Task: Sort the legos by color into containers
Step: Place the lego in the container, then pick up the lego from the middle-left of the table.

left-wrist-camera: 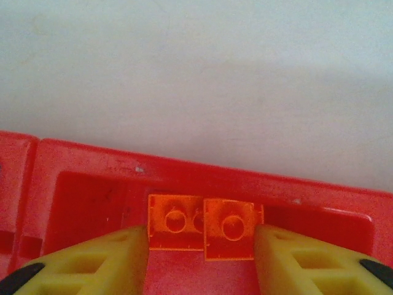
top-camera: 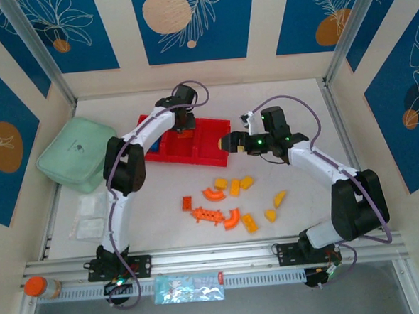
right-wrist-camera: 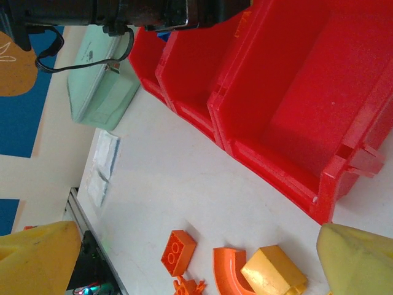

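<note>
The job is partly done. Two orange bricks point(left-wrist-camera: 230, 228) sit in the middle box point(left-wrist-camera: 98, 196) of the red tray point(top-camera: 202, 156), and something blue point(top-camera: 155, 144) shows in the box beside it. About ten orange and yellow bricks point(top-camera: 231, 218) wait on the white counter point(top-camera: 164, 224). The left tool point(left-wrist-camera: 201, 238) has a finger on each side of the two bricks; I cannot tell if it pinches them. The right tool point(top-camera: 230, 142) is wide apart and empty. The bricks are shiny hard plastic, some blocky, some curved

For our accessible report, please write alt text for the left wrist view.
Two orange bricks lie side by side in one compartment of a red tray, between the yellow fingers of the left gripper; whether the fingers press on them is unclear. A pale table lies beyond the tray.
</note>
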